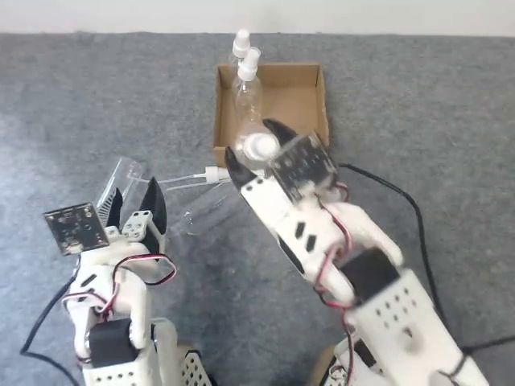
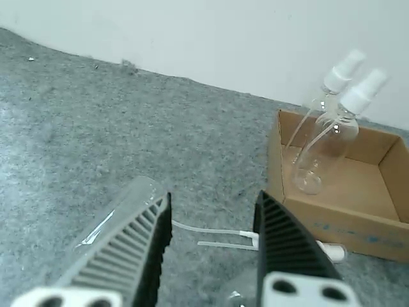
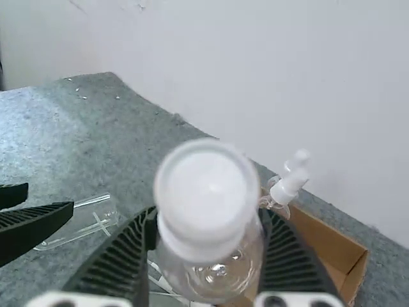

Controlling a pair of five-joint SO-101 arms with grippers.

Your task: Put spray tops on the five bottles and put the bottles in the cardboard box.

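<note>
Right now my right gripper (image 1: 251, 141) is pinching a bottle (image 3: 204, 192). Both fingers (image 3: 121, 256) press against its clear body, and its white top points up toward my wrist. From above, this bottle sits at the near wall of the box (image 1: 310, 104), close to one corner. I cannot tell whether its base touches the cardboard.

Inside the box, two more bottles (image 2: 326, 137) lean side by side against a wall. Each wears a white sprayer that pokes above the rim.

My left gripper (image 2: 214, 211) hangs low over the grey mat (image 1: 418, 121) with its fingers spread wide and nothing between them. A loose bottle (image 2: 128, 198) with no top lies on its side on the mat. It is just beside one of those fingers, outside the gap, and I cannot tell whether they touch.

A spray top (image 1: 211, 173) lies on the mat between my left gripper and the box. Its head is near the box's near wall, and its thin tube runs back toward my open fingers.
</note>
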